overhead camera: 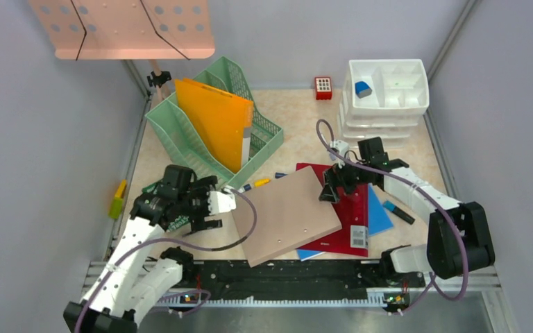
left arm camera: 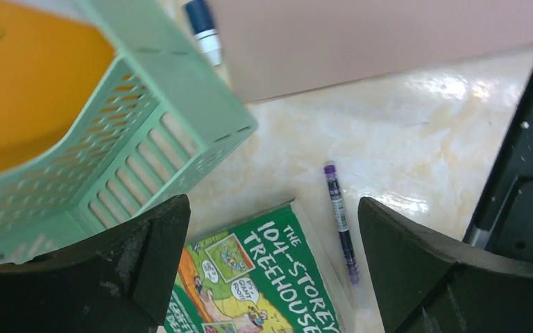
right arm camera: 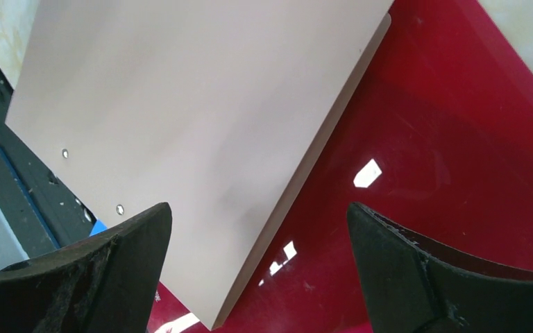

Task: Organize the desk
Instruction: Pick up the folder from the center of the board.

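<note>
The desk is a beige marble-patterned top strewn with items. My left gripper hangs open at the left, over a green "104-Storey Treehouse" book and a purple pen beside it; nothing is between its fingers. My right gripper is open above the right edge of a tan board that lies tilted over a red folder. In the right wrist view the gripper straddles the board's edge and the red folder without touching either.
A mint file holder holds an orange folder. White stacked trays stand back right, a red block beside them. Pens, a dark marker, a blue folder and a yellow highlighter lie about. The pink stand plate hangs overhead.
</note>
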`<action>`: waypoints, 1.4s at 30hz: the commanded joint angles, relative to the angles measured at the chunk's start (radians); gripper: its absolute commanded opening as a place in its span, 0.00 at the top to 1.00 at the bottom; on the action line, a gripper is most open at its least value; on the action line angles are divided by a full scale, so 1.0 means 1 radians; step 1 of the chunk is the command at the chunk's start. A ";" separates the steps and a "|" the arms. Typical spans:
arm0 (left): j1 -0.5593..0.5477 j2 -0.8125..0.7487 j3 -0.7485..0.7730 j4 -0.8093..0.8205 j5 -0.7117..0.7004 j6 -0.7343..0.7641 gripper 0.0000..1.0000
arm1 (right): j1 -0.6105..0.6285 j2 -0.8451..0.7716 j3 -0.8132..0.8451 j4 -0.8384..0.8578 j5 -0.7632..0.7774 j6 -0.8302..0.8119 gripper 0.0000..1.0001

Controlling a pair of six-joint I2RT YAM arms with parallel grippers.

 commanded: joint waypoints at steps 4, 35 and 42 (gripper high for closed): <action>-0.246 0.138 0.067 -0.039 -0.176 0.110 0.04 | 0.007 0.054 0.067 0.008 -0.087 -0.024 0.05; -0.402 0.105 0.027 0.218 -0.447 -0.252 0.02 | 0.007 0.066 0.073 -0.010 -0.075 -0.062 0.07; -0.452 0.135 0.010 0.203 -0.326 -0.196 0.02 | 0.007 0.119 0.102 -0.036 -0.108 -0.049 0.07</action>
